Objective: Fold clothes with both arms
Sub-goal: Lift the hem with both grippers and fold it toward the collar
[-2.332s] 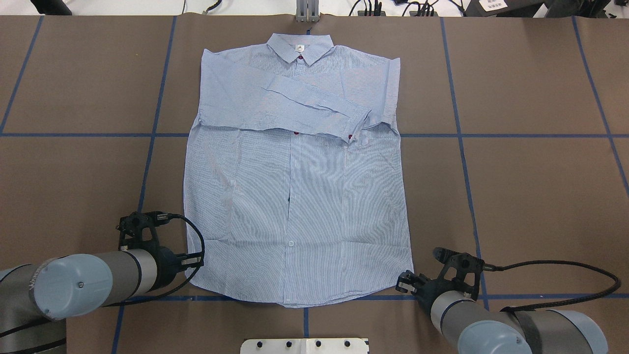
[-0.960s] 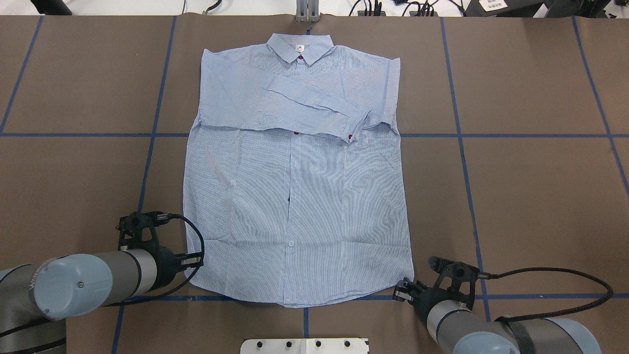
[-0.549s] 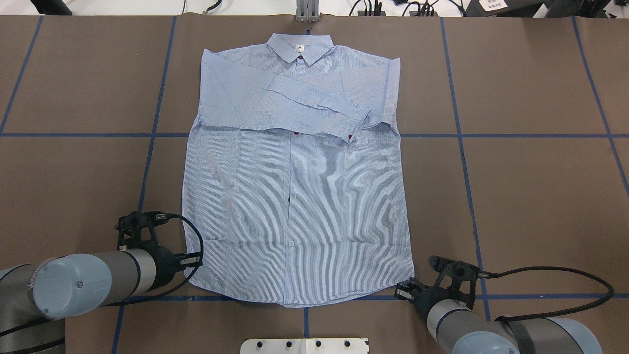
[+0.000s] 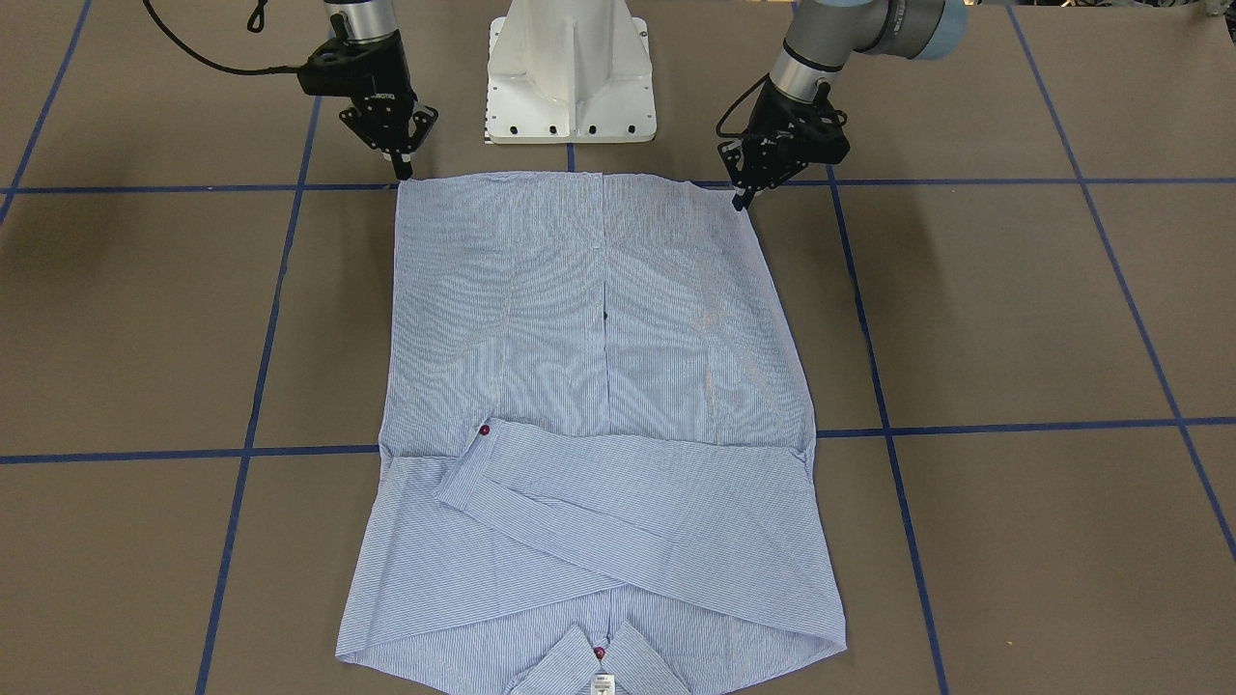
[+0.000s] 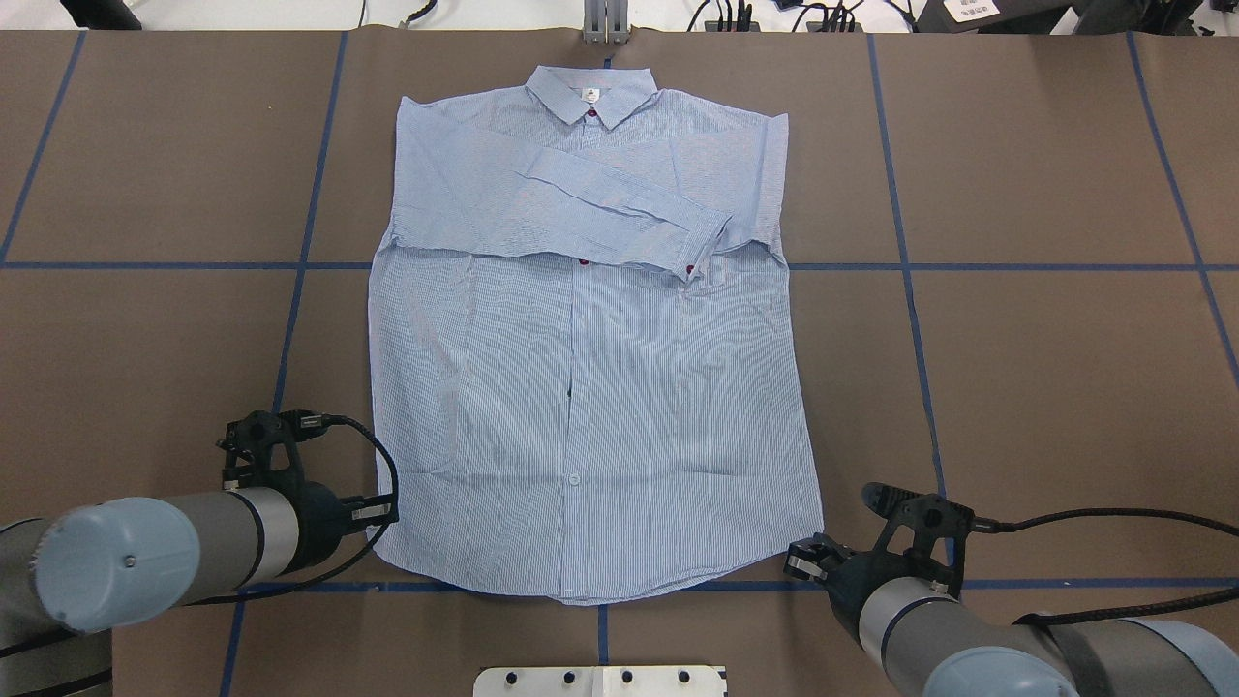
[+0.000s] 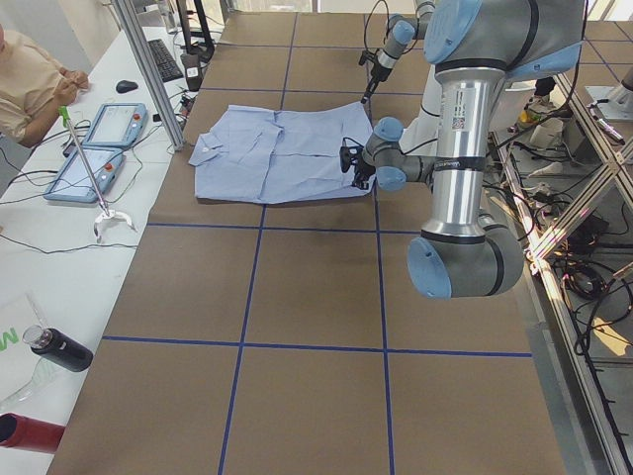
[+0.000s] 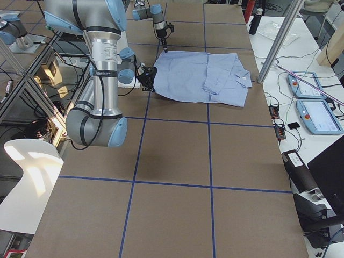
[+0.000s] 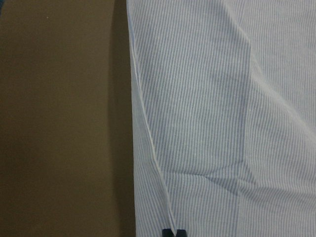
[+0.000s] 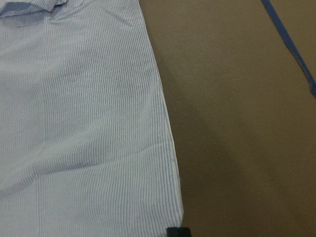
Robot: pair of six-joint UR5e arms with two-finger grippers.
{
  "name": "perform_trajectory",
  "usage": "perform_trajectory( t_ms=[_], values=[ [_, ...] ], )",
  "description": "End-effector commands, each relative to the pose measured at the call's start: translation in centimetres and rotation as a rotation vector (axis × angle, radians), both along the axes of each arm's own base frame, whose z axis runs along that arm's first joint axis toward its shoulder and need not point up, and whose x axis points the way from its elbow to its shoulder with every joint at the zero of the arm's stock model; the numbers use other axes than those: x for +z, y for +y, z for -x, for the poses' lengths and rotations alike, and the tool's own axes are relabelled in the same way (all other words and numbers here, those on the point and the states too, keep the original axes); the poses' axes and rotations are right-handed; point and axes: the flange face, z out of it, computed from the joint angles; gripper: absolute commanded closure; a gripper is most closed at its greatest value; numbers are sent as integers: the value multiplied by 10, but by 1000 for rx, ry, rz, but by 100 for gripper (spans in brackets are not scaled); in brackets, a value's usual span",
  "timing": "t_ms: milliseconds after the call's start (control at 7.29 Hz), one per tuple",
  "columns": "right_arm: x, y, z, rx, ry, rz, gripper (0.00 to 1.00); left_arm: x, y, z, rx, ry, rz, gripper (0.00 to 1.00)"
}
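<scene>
Bare brown table (image 5: pixel 1065 387) spreads outward of both grippers. There is wide room to the left of the left gripper (image 4: pixel 742 200) and to the right of the right gripper (image 4: pixel 402 172), crossed only by blue tape lines (image 5: pixel 910 290). Behind and between them stands the white base (image 4: pixel 570 68), close to the hem. Ahead of them the shirt (image 5: pixel 590 407) runs off toward the far table edge, where its collar (image 5: pixel 590 92) stops just short of that edge. Each side edge of the shirt runs almost straight forward from its gripper. In the left wrist view the side edge leads down to the fingertips (image 8: pixel 169 232). In the right wrist view the hem corner ends at the fingertips (image 9: pixel 173 231).

Both grippers point down at the table, one at each near hem corner. Each has its fingers drawn together to a narrow tip. The left is pinched on the left corner and the right on the right corner. Both corners are held a little above the table.

The shirt lies front up, buttoned and flat, with a few soft creases across its lower half. Far ahead of the grippers both sleeves are folded across the chest. The upper sleeve slants toward the right gripper's side and ends in a cuff (image 5: pixel 707 242) with a dark red button. A small white label (image 5: pixel 589 96) shows inside the collar.
</scene>
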Motion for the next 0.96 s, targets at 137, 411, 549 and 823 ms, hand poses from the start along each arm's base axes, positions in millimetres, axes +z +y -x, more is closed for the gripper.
perform_trajectory(
  t_ms=[137, 411, 549, 823],
  values=[
    [-92, 43, -106, -123, -27, 84, 100, -84, 46, 120, 123, 74, 46, 100],
    [-129, 25, -123, -88, -64, 104, 100, -137, 66, 181, 221, 102, 99, 100],
    [-137, 6, -128, -55, -42, 140, 100, -135, 54, 173, 220, 73, 81, 100],
    [-140, -29, -111, 1, 17, 139, 100, -117, -21, 95, 107, 2, 48, 100]
  ],
)
